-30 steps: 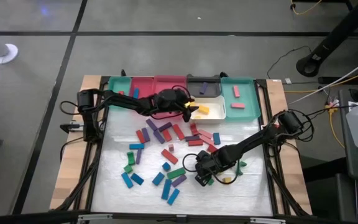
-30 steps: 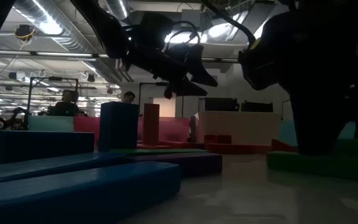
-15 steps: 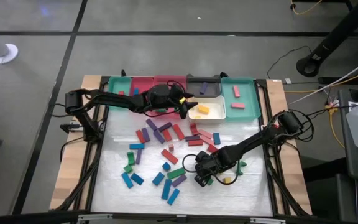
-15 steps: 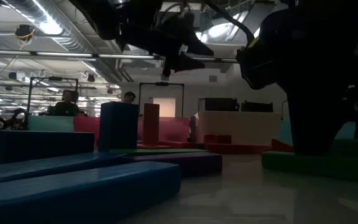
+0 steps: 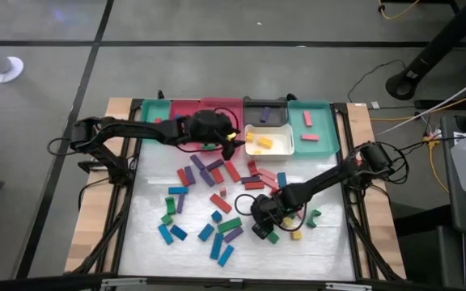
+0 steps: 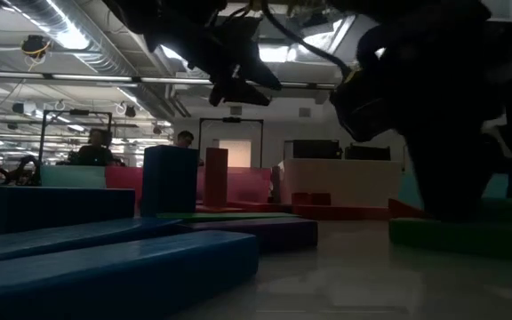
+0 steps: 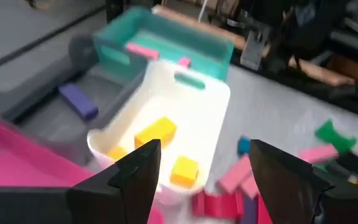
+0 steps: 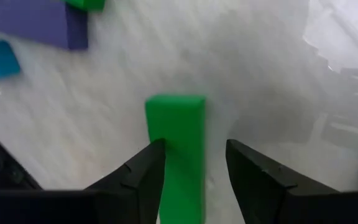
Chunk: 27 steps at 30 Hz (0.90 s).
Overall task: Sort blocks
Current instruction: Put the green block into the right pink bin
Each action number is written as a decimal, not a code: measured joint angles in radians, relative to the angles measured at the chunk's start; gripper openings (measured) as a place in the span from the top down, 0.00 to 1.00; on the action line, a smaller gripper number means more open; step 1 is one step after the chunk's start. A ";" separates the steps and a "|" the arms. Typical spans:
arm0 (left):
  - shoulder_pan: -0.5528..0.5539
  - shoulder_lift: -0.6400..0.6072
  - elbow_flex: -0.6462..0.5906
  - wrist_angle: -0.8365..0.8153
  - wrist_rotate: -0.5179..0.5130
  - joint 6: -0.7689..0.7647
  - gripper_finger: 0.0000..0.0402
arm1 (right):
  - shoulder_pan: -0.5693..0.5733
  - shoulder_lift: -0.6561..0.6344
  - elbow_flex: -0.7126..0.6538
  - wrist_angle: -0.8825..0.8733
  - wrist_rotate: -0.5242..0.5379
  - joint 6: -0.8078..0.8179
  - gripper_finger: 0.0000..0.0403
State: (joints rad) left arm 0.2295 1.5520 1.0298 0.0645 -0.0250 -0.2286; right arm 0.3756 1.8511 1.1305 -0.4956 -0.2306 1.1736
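Many small coloured blocks (image 5: 210,175) lie loose on the white mat. My left gripper (image 5: 233,141) (image 7: 205,149) hangs open above the right end of the pink tray, with nothing between its fingers. Three yellow blocks (image 7: 156,132) lie in the white tray. My right gripper (image 5: 261,229) (image 8: 196,144) points steeply down near the table's near edge. Its fingers stand on either side of a green block (image 8: 174,118) (image 5: 272,237), which lies flat on the mat. A gap shows between that block and one finger. My right gripper has one finger (image 8: 146,167) overlapping the green block's long side (image 8: 160,134); whether it touches, I cannot tell. The other finger (image 8: 253,171) stands clear of it. The fingers come from above and lie along the block, which rests on the mat.
Trays line the far edge: teal (image 5: 154,111), pink (image 5: 188,109), dark grey (image 5: 257,103) with a purple block, and teal (image 5: 314,107) with pink blocks. A yellow block (image 5: 296,235) and a green one (image 5: 314,217) lie right of my right gripper. Blue blocks (image 6: 105,258) lie toward the near edge.
My left gripper has risen and drawn back from over the white tray toward the table's left edge, staying open.
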 joint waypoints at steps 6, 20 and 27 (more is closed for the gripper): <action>-0.037 -0.002 0.000 -0.067 0.000 0.030 0.42 | -0.003 -0.019 0.000 0.008 0.010 0.000 0.57; -0.109 -0.002 0.000 -0.092 0.000 0.028 0.42 | 0.077 -0.019 0.001 0.044 0.153 0.093 0.57; -0.125 -0.001 0.000 -0.091 0.000 0.027 0.42 | 0.097 -0.017 0.001 0.032 0.222 0.106 0.57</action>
State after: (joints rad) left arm 0.1045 1.5509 1.0298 -0.0269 -0.0251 -0.2014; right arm 0.4725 1.8339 1.1316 -0.4632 -0.0084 1.2793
